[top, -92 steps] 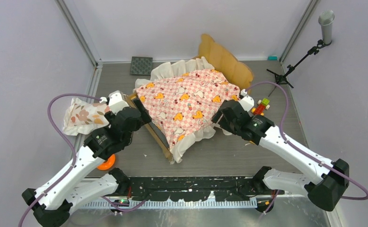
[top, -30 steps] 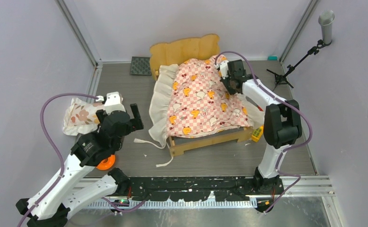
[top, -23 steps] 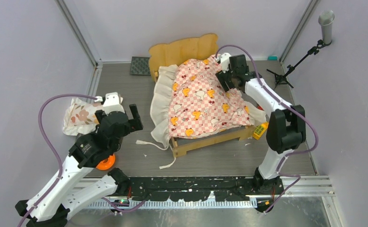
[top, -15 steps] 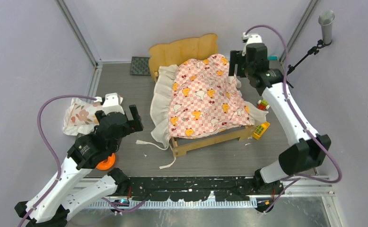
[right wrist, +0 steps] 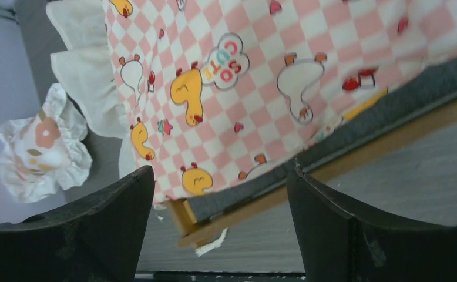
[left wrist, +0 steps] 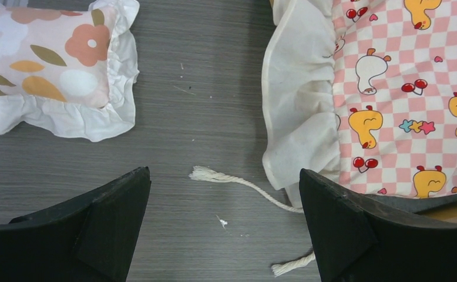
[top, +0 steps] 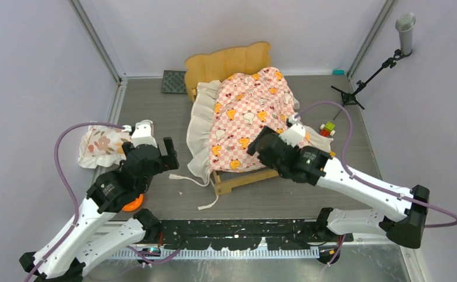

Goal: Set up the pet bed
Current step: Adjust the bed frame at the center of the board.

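Note:
The pet bed (top: 229, 60) stands mid-table, its wavy tan headboard at the far end. A pink-checkered ruffled sheet (top: 252, 117) is draped over it, bunched high toward the far right. My right gripper (top: 261, 144) hovers open over the bed's near end. In its wrist view the right gripper (right wrist: 220, 173) frames the bed's wooden corner (right wrist: 184, 220), the grey mattress edge (right wrist: 238, 194) and the sheet (right wrist: 244, 76). My left gripper (top: 150, 154) hangs open above the table, left of the bed, between the floral pillow (top: 100, 145) and the sheet's ruffle (left wrist: 296, 117).
A white cord (left wrist: 238, 183) trails on the table from under the ruffle. An orange wheel (top: 132, 204) lies by the left arm. Small coloured blocks (top: 327, 128) sit right of the bed, with a dark square mat (top: 175, 81) at the back left. A microphone stand (top: 385, 59) is at the back right.
My right gripper opened and let go of the sheet near the headboard. It then rose and swung back to the bed's near end. The left arm shifted only slightly.

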`<action>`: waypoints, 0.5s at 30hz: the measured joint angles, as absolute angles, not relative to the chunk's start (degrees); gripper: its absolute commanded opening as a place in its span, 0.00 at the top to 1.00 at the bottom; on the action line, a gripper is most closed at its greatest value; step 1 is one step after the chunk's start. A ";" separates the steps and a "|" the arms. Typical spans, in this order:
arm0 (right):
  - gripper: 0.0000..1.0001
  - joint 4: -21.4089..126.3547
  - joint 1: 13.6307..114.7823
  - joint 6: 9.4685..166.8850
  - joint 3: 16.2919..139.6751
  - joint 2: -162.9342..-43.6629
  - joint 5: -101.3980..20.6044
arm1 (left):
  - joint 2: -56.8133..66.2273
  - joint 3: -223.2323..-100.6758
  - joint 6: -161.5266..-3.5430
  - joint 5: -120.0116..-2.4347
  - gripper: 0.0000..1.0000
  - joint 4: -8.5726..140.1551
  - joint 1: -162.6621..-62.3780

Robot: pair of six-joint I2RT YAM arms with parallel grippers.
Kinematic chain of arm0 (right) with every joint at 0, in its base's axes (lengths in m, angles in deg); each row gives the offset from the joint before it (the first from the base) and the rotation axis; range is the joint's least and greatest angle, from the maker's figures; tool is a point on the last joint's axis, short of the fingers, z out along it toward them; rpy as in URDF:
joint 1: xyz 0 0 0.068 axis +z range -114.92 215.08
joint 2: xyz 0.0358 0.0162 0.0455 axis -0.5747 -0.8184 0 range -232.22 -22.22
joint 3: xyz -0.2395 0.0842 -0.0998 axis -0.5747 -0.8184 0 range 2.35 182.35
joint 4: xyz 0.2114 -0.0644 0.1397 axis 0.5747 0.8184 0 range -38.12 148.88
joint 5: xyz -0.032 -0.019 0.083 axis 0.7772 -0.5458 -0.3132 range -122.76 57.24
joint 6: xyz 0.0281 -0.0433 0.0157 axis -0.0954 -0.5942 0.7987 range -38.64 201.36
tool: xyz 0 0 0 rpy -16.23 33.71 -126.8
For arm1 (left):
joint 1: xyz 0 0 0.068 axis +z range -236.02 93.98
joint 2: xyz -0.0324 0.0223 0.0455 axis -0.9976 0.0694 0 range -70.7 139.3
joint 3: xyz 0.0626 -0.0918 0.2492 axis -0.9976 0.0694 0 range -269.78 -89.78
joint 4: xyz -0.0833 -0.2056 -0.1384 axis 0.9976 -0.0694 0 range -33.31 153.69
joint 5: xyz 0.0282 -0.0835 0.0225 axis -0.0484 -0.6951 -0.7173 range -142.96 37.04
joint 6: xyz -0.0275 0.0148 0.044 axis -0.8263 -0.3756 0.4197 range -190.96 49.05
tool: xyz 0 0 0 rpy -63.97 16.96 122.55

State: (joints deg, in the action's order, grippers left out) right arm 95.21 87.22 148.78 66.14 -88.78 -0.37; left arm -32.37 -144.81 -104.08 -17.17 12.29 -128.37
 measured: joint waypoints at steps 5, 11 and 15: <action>0.12 109.77 100.07 177.24 66.18 -88.61 10.40 | -33.71 -142.43 -103.73 -17.24 0.00 12.12 -128.37; 0.11 125.09 101.27 192.97 73.37 -101.92 12.06 | -33.16 -142.25 -103.42 -17.24 0.00 11.88 -128.37; 0.13 121.94 100.99 196.10 66.20 -102.77 11.49 | -33.14 -142.25 -103.25 -17.21 0.00 10.98 -128.37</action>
